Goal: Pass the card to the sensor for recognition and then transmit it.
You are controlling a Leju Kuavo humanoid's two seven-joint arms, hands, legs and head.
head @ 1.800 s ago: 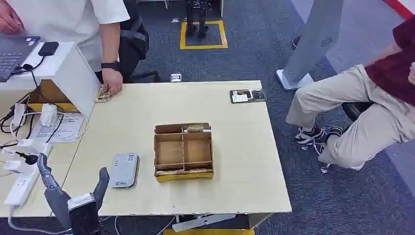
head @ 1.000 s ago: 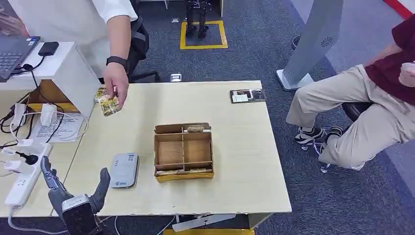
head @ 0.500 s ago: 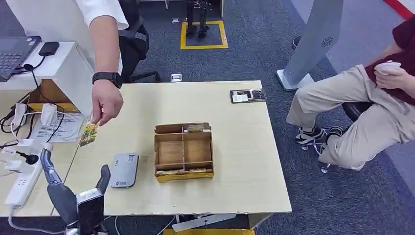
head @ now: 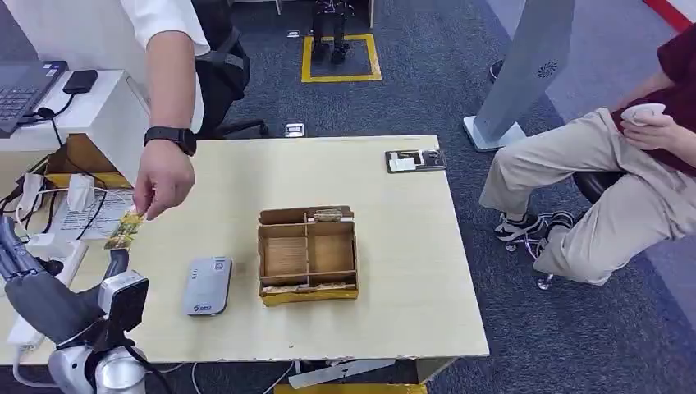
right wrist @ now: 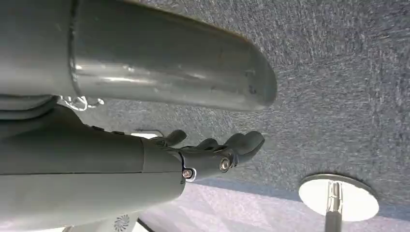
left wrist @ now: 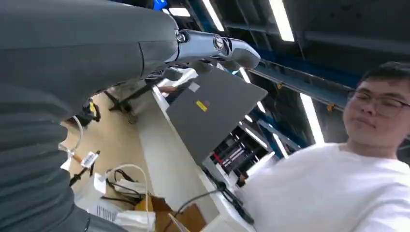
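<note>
- Head view: a dark blue carpeted room with a pale wooden tabletop (head: 394,246). A standing person's hand (head: 162,187) dangles the card (head: 123,229) by one end, low over the tabletop's left edge and just above the left robot hand (head: 37,294), seemingly to offer it for taking. That robot hand is raised with its fingers apart and holds nothing; the card is not yet touching it.
- The grey card sensor (head: 207,286) lies flat near the front edge, within easy reach of the left arm, and a divided cardboard box (head: 308,253) sits just beside it to the right, probably the drop-off place. There is print on the sensor's face, but it is too small to read.
- A dark tray (head: 416,160) rests at the far right corner, and a seated person's legs (head: 574,197) are well off to the right. A yellow square is marked on the carpet beyond the tabletop.
- Left wrist view: the left robot hand's grey cover and one extended finger point up toward the person in white; nothing lies in its grasp. A small yellow sticker on a grey laptop lid is unreadable.
- Right wrist view: the right robot hand (right wrist: 212,154) hangs over carpet, fingers loosely curled, holding nothing; how tightly they are closed I cannot tell.
</note>
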